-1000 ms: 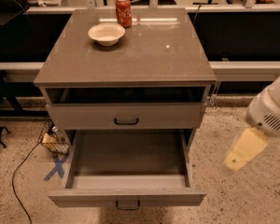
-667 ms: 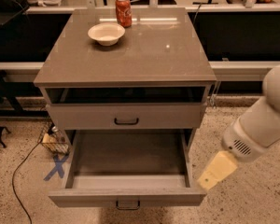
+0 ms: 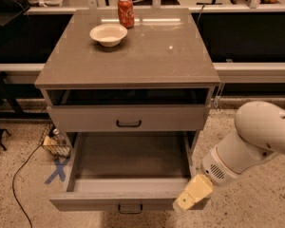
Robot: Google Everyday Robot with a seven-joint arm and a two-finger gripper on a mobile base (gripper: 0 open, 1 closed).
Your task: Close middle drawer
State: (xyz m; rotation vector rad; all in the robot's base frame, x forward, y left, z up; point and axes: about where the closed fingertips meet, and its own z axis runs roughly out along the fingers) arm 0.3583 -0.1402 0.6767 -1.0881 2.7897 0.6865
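Middle drawer stands pulled well out of the cabinet, its deep box exposed below the top drawer. I log the closing as not yet begun. Gripper hangs low at the right end of the drawer's front, overlapping that corner in my view. I cannot tell whether it makes contact there, but it is released, not clenched. Left to do, by my judgement: seat the gripper against the front panel and push the drawer in its whole travel, until flush with the front above.

Dim overhead light; end effector lower right
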